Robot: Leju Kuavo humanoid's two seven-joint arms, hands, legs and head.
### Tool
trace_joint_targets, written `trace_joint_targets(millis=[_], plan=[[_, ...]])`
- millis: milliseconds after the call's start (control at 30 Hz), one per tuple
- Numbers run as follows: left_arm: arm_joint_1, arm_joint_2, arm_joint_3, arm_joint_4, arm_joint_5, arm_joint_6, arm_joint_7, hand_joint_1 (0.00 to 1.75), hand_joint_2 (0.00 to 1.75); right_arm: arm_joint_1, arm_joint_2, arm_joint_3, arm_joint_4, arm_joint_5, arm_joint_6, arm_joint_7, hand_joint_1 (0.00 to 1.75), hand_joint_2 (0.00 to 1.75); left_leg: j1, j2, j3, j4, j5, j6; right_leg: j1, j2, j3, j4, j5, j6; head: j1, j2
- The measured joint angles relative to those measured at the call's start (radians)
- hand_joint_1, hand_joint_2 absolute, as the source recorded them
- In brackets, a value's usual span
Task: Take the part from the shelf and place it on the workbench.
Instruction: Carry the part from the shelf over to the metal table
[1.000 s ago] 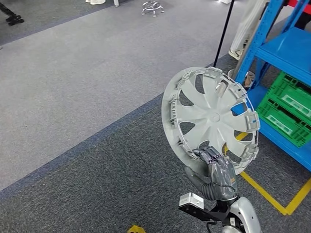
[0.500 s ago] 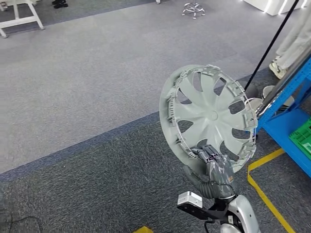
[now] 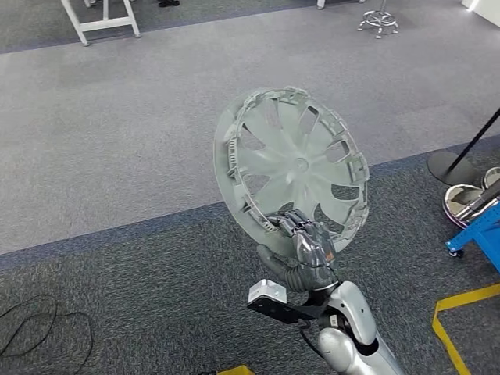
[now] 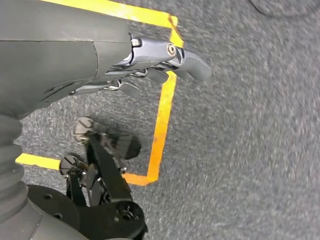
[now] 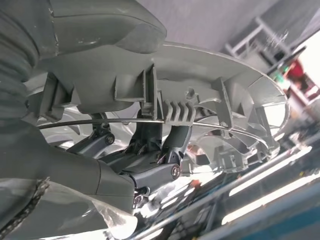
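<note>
The part is a grey plastic wheel cover [image 3: 291, 164] with curved spokes and a wire ring along its back rim. My right hand [image 3: 301, 254] grips its lower rim and holds it upright above the carpet, back side toward me. Close up, the right hand [image 5: 113, 165] clamps the wheel cover [image 5: 211, 95] at the ribbed rim clip, thumb on one face and dark fingers on the other. My left hand [image 4: 151, 62] hangs over the floor with its fingers extended and nothing in them.
Grey carpet in two shades lies all around. A blue shelf corner [image 3: 480, 234] and a round stand base [image 3: 454, 168] sit at the right. Yellow floor tape [image 3: 457, 308] marks the lower right. White table legs [image 3: 100, 19] stand far back left; a cable [image 3: 41, 328] lies lower left.
The camera has turned left: the blue shelf and green crates slid out to the right edge. The wheel cover stays in my right hand, now nearer the picture's centre.
</note>
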Motion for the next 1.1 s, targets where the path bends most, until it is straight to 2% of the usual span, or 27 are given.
trace_joint_targets(millis=[67, 100, 133, 167, 233, 300, 333, 367, 400, 433, 467, 500, 533, 567, 600, 633, 667, 733, 767, 800, 867, 900, 933, 967, 1000, 1033, 1100], plan=[[0.001, 0.002, 0.003, 0.000, 0.000, 0.000, 0.000, 0.00, 1.75, -0.001, 0.003, 0.003, 0.008, -0.001, 0.000, 0.001, 1.75, 1.75, 0.000, 0.041, 0.065, -0.134, 0.068, -0.003, 0.002, -0.027, 0.011, 0.001, -0.013, 0.011, 0.000, 0.000], [0.000, 0.003, 0.004, 0.000, 0.001, 0.000, 0.001, 0.00, 1.75, -0.003, 0.004, 0.003, 0.011, -0.002, 0.000, 0.002, 1.75, 1.75, -0.002, 0.060, 0.091, -0.188, 0.087, 0.002, 0.005, -0.037, 0.014, 0.002, -0.020, 0.018, 0.000, 0.000], [0.000, 0.003, 0.005, 0.000, 0.001, 0.000, 0.002, 0.00, 1.75, -0.006, 0.005, 0.004, 0.013, -0.002, 0.000, 0.002, 1.75, 1.75, -0.004, 0.072, 0.106, -0.219, 0.093, 0.010, 0.008, -0.047, 0.017, 0.003, -0.026, 0.024, 0.000, 0.000], [0.000, 0.003, 0.005, 0.000, 0.000, 0.000, 0.004, 0.00, 1.75, -0.009, 0.006, 0.005, 0.014, -0.002, 0.000, 0.002, 1.75, 1.75, -0.008, 0.071, 0.108, -0.227, 0.087, 0.019, 0.011, -0.056, 0.021, 0.002, -0.031, 0.030, 0.000, 0.000], [0.003, 0.004, 0.007, 0.000, -0.002, 0.002, 0.008, 0.00, 1.75, -0.013, 0.006, 0.007, 0.015, -0.002, -0.001, 0.003, 1.75, 1.75, -0.008, 0.045, 0.107, -0.228, 0.085, 0.037, 0.008, -0.065, 0.030, 0.001, -0.040, 0.040, 0.000, 0.000], [0.004, 0.003, 0.009, 0.000, -0.006, 0.004, 0.010, 0.00, 1.75, -0.012, 0.006, 0.008, 0.014, -0.002, -0.003, 0.005, 1.75, 1.75, -0.007, 0.022, 0.111, -0.230, 0.083, 0.051, 0.002, -0.017, 0.014, 0.042, -0.068, 0.048, 0.002, 0.000], [0.003, 0.002, 0.009, 0.000, -0.009, 0.006, 0.010, 0.00, 1.75, -0.008, 0.005, 0.007, 0.013, -0.002, -0.005, 0.006, 1.75, 1.75, -0.006, 0.011, 0.113, -0.231, 0.082, 0.057, 0.000, 0.019, -0.014, 0.095, -0.093, 0.049, 0.004, 0.000], [0.000, 0.002, 0.009, 0.000, -0.012, 0.007, 0.010, 0.00, 1.75, -0.004, 0.004, 0.007, 0.013, -0.002, -0.006, 0.006, 1.75, 1.75, -0.008, -0.001, 0.114, -0.231, 0.080, 0.062, 0.000, 0.046, -0.053, 0.166, -0.123, 0.047, 0.006, 0.000], [-0.002, 0.002, 0.009, 0.000, -0.015, 0.008, 0.010, 0.00, 1.75, 0.002, 0.002, 0.007, 0.013, -0.002, -0.008, 0.006, 1.75, 1.75, -0.010, -0.016, 0.114, -0.231, 0.078, 0.066, 0.002, 0.058, -0.098, 0.241, -0.147, 0.045, 0.008, 0.000], [-0.003, 0.001, 0.009, 0.000, -0.018, 0.009, 0.010, 0.00, 1.75, 0.007, 0.001, 0.007, 0.013, -0.002, -0.009, 0.007, 1.75, 1.75, -0.013, -0.030, 0.116, -0.231, 0.077, 0.069, 0.003, 0.063, -0.137, 0.296, -0.157, 0.042, 0.008, 0.000], [-0.003, 0.001, 0.009, 0.000, -0.021, 0.010, 0.009, 0.00, 1.75, 0.012, 0.000, 0.007, 0.012, -0.002, -0.010, 0.007, 1.75, 1.75, -0.015, -0.046, 0.118, -0.231, 0.076, 0.070, 0.005, 0.064, -0.160, 0.317, -0.147, 0.037, 0.009, 0.000], [-0.003, 0.000, 0.009, 0.000, -0.025, 0.011, 0.009, 0.00, 1.75, 0.017, -0.001, 0.006, 0.012, -0.002, -0.010, 0.008, 1.75, 1.75, -0.017, -0.061, 0.121, -0.230, 0.074, 0.072, 0.006, 0.067, -0.163, 0.296, -0.116, 0.032, 0.008, 0.000], [-0.002, -0.002, 0.009, 0.000, -0.028, 0.012, 0.008, 0.00, 1.75, 0.021, -0.001, 0.006, 0.012, -0.002, -0.012, 0.009, 1.75, 1.75, -0.019, -0.076, 0.125, -0.230, 0.073, 0.072, 0.008, 0.076, -0.146, 0.238, -0.071, 0.025, 0.008, 0.000], [-0.002, -0.004, 0.009, 0.000, -0.031, 0.013, 0.007, 0.00, 1.75, 0.025, -0.002, 0.005, 0.010, -0.001, -0.013, 0.009, 1.75, 1.75, -0.019, -0.090, 0.127, -0.230, 0.072, 0.071, 0.010, 0.098, -0.120, 0.164, -0.027, 0.018, 0.009, 0.000], [-0.003, -0.006, 0.009, 0.000, -0.034, 0.014, 0.006, 0.00, 1.75, 0.028, -0.002, 0.004, 0.008, 0.000, -0.015, 0.009, 1.75, 1.75, -0.020, -0.103, 0.128, -0.230, 0.071, 0.069, 0.009, 0.121, -0.094, 0.098, 0.003, 0.011, 0.008, 0.000], [-0.004, -0.007, 0.009, 0.000, -0.037, 0.014, 0.005, 0.00, 1.75, 0.030, -0.002, 0.003, 0.006, 0.001, -0.018, 0.009, 1.75, 1.75, -0.019, -0.115, 0.127, -0.229, 0.070, 0.065, 0.010, 0.139, -0.073, 0.053, 0.019, 0.008, 0.008, 0.000], [-0.004, -0.008, 0.009, 0.000, -0.039, 0.014, 0.005, 0.00, 1.75, 0.031, -0.003, 0.002, 0.003, 0.003, -0.021, 0.008, 1.75, 1.75, -0.017, -0.126, 0.124, -0.230, 0.071, 0.059, 0.010, 0.151, -0.061, 0.031, 0.020, 0.006, 0.008, 0.000], [-0.002, -0.009, 0.009, 0.000, -0.040, 0.014, 0.005, 0.00, 1.75, 0.033, -0.003, 0.002, -0.001, 0.004, -0.024, 0.008, 1.75, 1.75, -0.012, -0.145, 0.120, -0.232, 0.072, 0.046, 0.012, 0.136, -0.049, 0.020, 0.018, 0.005, 0.008, 0.000], [0.001, -0.010, 0.009, 0.000, -0.041, 0.014, 0.004, 0.00, 1.75, 0.034, -0.003, 0.001, -0.002, 0.005, -0.025, 0.008, 1.75, 1.75, -0.012, -0.135, 0.119, -0.228, 0.069, 0.041, 0.011, 0.125, -0.043, 0.013, 0.020, 0.002, 0.007, 0.000], [0.001, -0.010, 0.009, 0.000, -0.041, 0.014, 0.004, 0.00, 1.75, 0.035, -0.003, 0.000, -0.004, 0.004, -0.025, 0.009, 1.75, 1.75, -0.013, -0.111, 0.112, -0.211, 0.057, 0.036, 0.010, 0.112, -0.037, 0.005, 0.021, -0.002, 0.006, 0.000], [-0.001, -0.011, 0.008, 0.000, -0.042, 0.015, 0.004, 0.00, 1.75, 0.038, -0.003, -0.002, -0.006, 0.005, -0.026, 0.009, 1.75, 1.75, -0.014, -0.043, 0.069, -0.116, 0.005, 0.028, 0.010, 0.081, -0.025, -0.004, 0.020, -0.009, 0.004, 0.000], [-0.004, -0.011, 0.008, 0.000, -0.042, 0.015, 0.004, 0.00, 1.75, 0.038, -0.003, -0.002, -0.006, 0.005, -0.027, 0.009, 1.75, 1.75, -0.011, -0.022, 0.036, -0.048, -0.027, 0.023, 0.012, 0.066, -0.022, -0.005, 0.017, -0.011, 0.003, 0.000], [-0.005, -0.011, 0.008, 0.000, -0.042, 0.015, 0.004, 0.00, 1.75, 0.039, -0.003, -0.003, -0.006, 0.005, -0.027, 0.009, 1.75, 1.75, -0.009, -0.013, 0.006, 0.011, -0.050, 0.018, 0.013, 0.051, -0.020, -0.004, 0.014, -0.012, 0.003, 0.000], [-0.005, -0.011, 0.008, 0.000, -0.042, 0.015, 0.004, 0.00, 1.75, 0.040, -0.003, -0.003, -0.006, 0.005, -0.027, 0.009, 1.75, 1.75, -0.006, -0.009, -0.010, 0.044, -0.055, 0.014, 0.013, 0.036, -0.017, -0.004, 0.010, -0.011, 0.002, 0.000], [-0.004, -0.011, 0.008, 0.000, -0.042, 0.015, 0.004, 0.00, 1.75, 0.040, -0.003, -0.003, -0.006, 0.005, -0.027, 0.009, 1.75, 1.75, -0.004, -0.005, -0.007, 0.038, -0.041, 0.011, 0.013, 0.022, -0.014, -0.004, 0.007, -0.009, 0.002, 0.000], [-0.003, -0.010, 0.008, 0.000, -0.042, 0.015, 0.004, 0.00, 1.75, 0.041, -0.003, -0.003, -0.006, 0.005, -0.027, 0.009, 1.75, 1.75, -0.002, 0.002, 0.017, -0.009, -0.010, 0.009, 0.013, 0.009, -0.010, -0.004, 0.004, -0.007, 0.002, 0.000], [-0.003, -0.010, 0.008, 0.000, -0.044, 0.015, 0.004, 0.00, 1.75, 0.042, -0.003, -0.004, -0.007, 0.005, -0.027, 0.009, 1.75, 1.75, -0.005, 0.041, 0.090, -0.149, 0.051, 0.013, 0.016, -0.016, -0.001, -0.002, -0.006, 0.003, 0.002, 0.000]])
